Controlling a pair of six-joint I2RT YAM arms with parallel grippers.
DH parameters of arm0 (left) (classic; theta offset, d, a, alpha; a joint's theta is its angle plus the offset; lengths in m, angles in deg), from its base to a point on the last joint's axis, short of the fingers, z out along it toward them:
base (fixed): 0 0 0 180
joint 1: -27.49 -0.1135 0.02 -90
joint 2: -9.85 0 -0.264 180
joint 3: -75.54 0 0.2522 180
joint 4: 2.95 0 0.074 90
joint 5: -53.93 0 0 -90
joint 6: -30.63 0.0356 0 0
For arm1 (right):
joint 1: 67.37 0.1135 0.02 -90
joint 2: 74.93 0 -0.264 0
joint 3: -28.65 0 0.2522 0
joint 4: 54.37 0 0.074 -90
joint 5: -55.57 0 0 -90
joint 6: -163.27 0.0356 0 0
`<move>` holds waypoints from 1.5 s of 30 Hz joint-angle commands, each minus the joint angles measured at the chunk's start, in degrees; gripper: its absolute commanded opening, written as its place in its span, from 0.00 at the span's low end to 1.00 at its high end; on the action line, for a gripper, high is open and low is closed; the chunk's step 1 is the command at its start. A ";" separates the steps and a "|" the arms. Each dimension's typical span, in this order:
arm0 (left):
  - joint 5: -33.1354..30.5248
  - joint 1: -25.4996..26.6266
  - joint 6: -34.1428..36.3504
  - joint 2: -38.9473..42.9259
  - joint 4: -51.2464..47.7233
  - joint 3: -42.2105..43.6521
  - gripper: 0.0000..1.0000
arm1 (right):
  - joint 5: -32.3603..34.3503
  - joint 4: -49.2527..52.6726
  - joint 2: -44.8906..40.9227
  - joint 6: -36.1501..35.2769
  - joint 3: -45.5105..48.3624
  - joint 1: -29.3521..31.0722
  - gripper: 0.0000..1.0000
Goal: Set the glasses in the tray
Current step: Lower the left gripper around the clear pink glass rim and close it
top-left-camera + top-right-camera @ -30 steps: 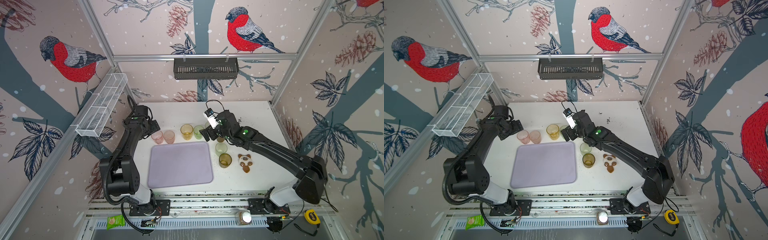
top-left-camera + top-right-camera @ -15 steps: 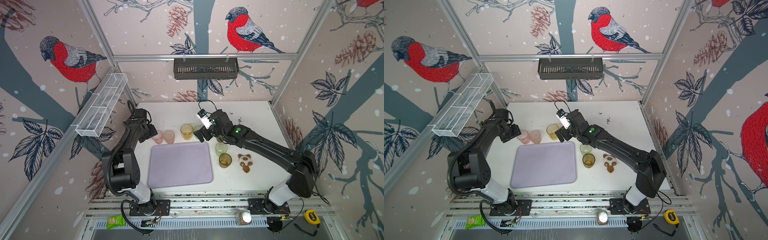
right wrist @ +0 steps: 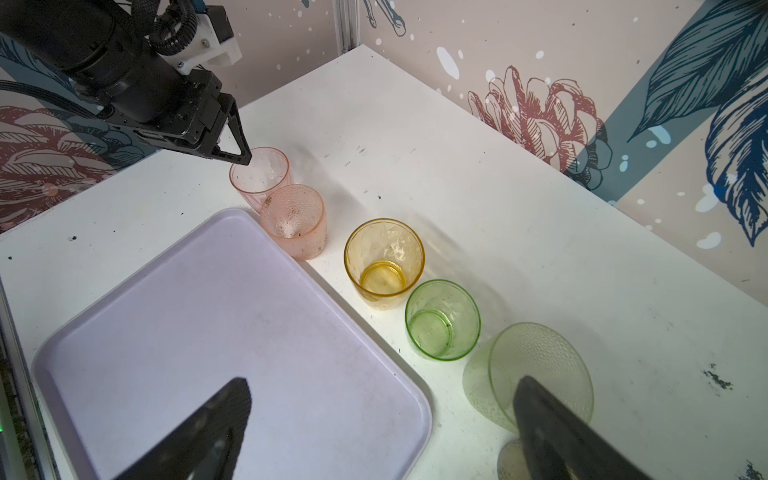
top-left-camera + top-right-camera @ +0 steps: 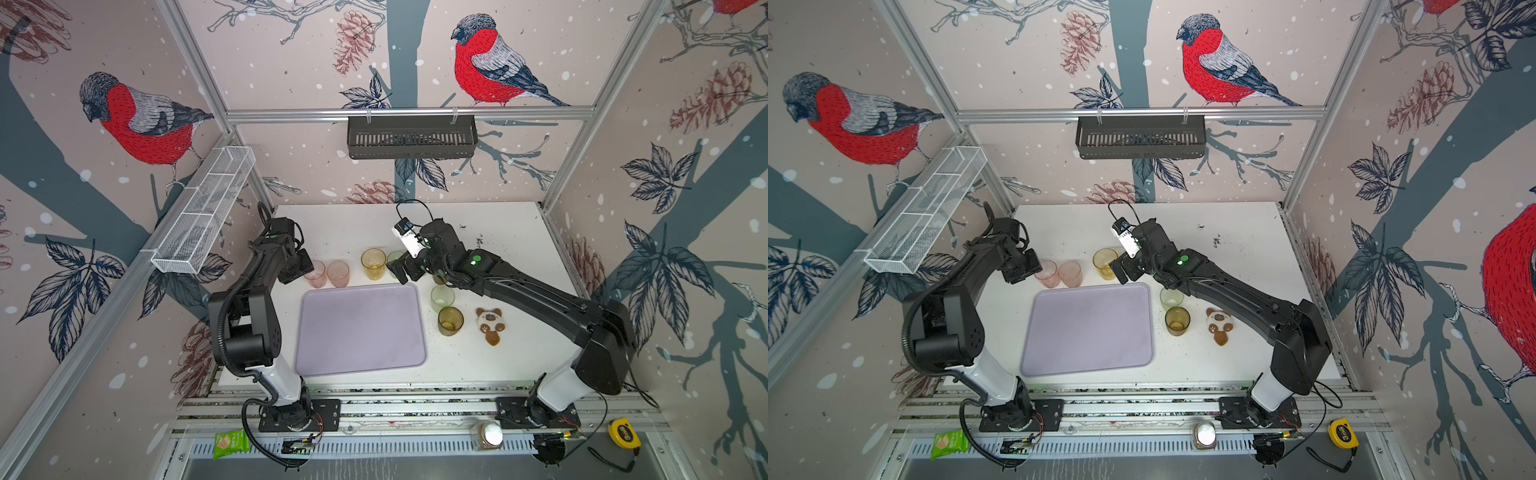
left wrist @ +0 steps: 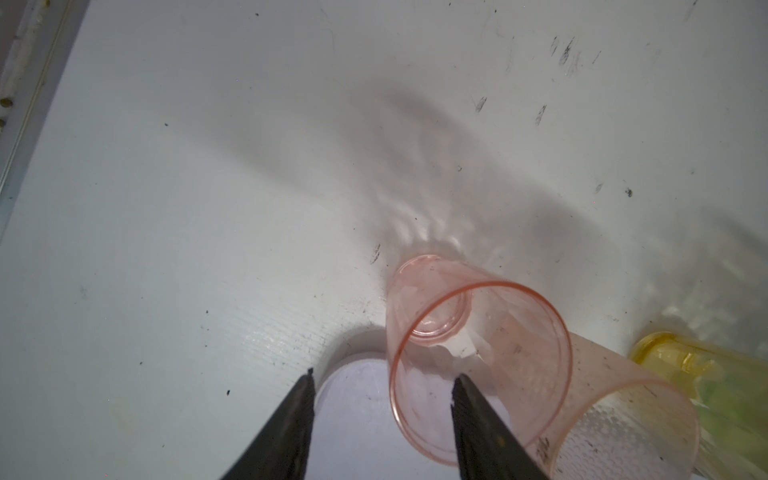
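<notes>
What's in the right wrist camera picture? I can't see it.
An empty lavender tray lies on a white table beside a row of glasses: two pink, one yellow, two green. The left gripper is at the rim of the farthest pink glass.

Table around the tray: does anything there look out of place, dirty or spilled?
A small brown-and-white bear figure lies near the olive glass, right of the tray; it is no glass. Dark specks soil the white table toward the back. Nothing looks spilled.
</notes>
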 commanded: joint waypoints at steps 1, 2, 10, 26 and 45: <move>0.47 -0.16 0.94 -0.45 -0.18 -0.42 0.52 | 0.80 -1.07 0.12 -0.52 -0.58 0.20 1.00; 0.48 -0.16 0.97 -0.54 -0.15 -0.48 0.51 | 0.88 -1.12 0.18 -0.49 -0.59 0.16 1.00; 0.83 -0.14 1.28 -2.04 0.25 -0.63 0.42 | 0.88 -1.15 0.52 -0.44 -0.76 0.26 1.00; 1.27 -0.15 1.75 -2.87 0.36 -0.57 0.27 | 1.83 -1.15 0.88 -0.38 -1.38 0.51 1.00; 1.49 -0.14 1.84 -3.01 0.37 -0.44 0.16 | 3.00 -1.24 0.01 -0.44 -0.76 0.82 1.00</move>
